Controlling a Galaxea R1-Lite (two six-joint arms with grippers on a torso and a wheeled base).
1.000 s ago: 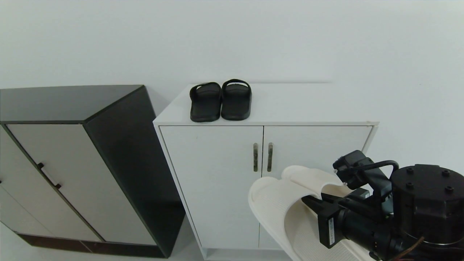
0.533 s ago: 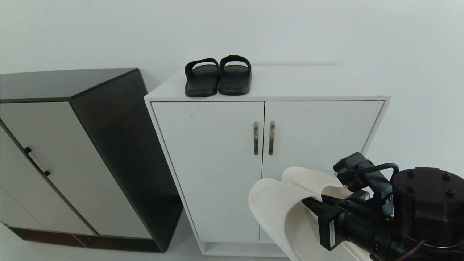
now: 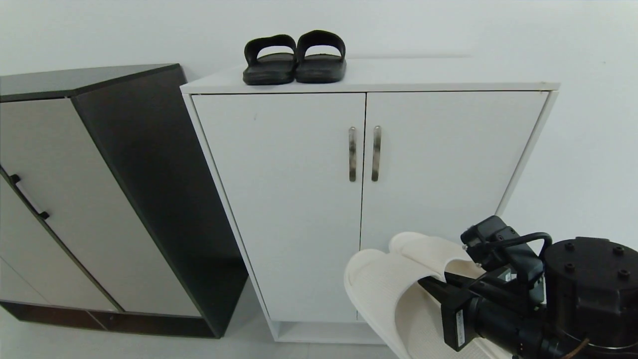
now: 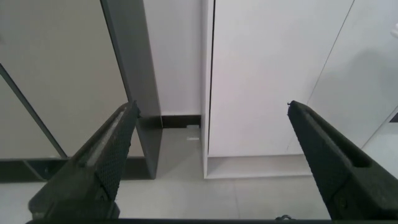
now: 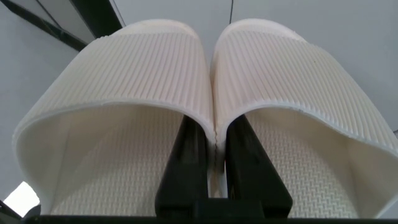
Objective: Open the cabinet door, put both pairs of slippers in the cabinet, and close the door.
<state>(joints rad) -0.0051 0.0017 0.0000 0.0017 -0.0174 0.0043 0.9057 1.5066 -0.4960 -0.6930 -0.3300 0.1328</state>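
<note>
one white label (image 3: 459, 322) on the right end effector (image 3: 427, 279), print unreadable

A white two-door wooden cabinet (image 3: 279, 209) stands against the wall, both doors closed. Its two slim metal bar handles (image 3: 352, 153) sit side by side at the middle seam. Just to its left stands a dark-framed cabinet with pale door panels (image 3: 124, 174), with a narrow gap between them. A pair of black rubber slide slippers (image 3: 294, 60) rests side by side on the white cabinet's top, above the left door, heels near the front edge. Low before the right door, the right gripper (image 5: 216, 155) pinches a pair of cream ribbed foam slippers (image 3: 394, 294) by their touching inner walls. The left gripper (image 4: 211, 106) hangs low facing the gap, fingers spread.
</note>
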